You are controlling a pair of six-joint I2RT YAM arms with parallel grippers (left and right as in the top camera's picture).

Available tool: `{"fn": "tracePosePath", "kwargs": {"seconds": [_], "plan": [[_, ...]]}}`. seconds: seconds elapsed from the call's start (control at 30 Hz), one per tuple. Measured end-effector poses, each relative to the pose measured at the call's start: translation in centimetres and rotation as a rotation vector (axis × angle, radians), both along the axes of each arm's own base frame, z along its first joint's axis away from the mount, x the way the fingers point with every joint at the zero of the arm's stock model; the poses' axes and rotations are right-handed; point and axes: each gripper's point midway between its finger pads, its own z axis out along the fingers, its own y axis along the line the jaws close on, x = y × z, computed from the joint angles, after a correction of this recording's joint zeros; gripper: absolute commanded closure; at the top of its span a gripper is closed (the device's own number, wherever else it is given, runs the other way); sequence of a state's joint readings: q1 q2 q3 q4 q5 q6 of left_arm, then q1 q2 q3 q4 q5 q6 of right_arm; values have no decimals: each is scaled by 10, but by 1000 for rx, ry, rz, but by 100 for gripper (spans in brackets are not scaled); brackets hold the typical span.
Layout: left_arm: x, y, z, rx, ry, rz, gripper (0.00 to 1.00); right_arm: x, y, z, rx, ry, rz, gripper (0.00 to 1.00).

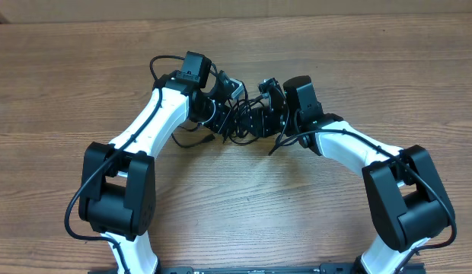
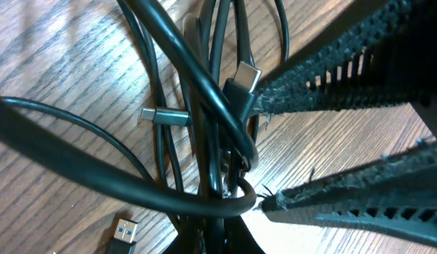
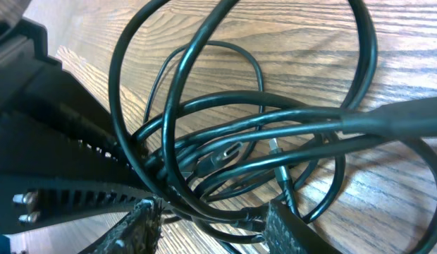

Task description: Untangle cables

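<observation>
Left fingers [image 2: 345,85] pinch shut on the tangled cables [image 2: 204,106], right fingers [image 3: 282,229] stand half apart astride several strands, and three plugs [image 2: 243,76] show; the cables themselves cannot be counted.

Black cables [image 3: 225,134] lie in overlapping loops on the wood-grain bench [image 3: 388,42]. Several strands cross the gap between the 2 fingers [image 3: 144,229] at the frame's bottom edge.

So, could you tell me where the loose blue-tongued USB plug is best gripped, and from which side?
Probably its black housing behind the metal shell, approached from straight above, closing across its width: the USB plug lies flat on the table, apart from the bunched cables, so nothing crowds it there.
</observation>
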State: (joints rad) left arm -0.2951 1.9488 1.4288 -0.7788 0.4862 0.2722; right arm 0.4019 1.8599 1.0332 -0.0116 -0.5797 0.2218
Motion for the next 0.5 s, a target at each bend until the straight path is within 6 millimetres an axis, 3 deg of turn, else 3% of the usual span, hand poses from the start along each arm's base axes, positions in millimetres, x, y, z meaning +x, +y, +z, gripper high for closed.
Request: {"fn": "tracePosePath", "kwargs": {"seconds": [0.23,0.5], "plan": [[-5,-1,0,-8,-5,-50,92,-15,6,-10,-43,-49,87,51],[-3,7,4,-47,3,-46,91,-18,10,-10,-74,-134,162,50]]}}
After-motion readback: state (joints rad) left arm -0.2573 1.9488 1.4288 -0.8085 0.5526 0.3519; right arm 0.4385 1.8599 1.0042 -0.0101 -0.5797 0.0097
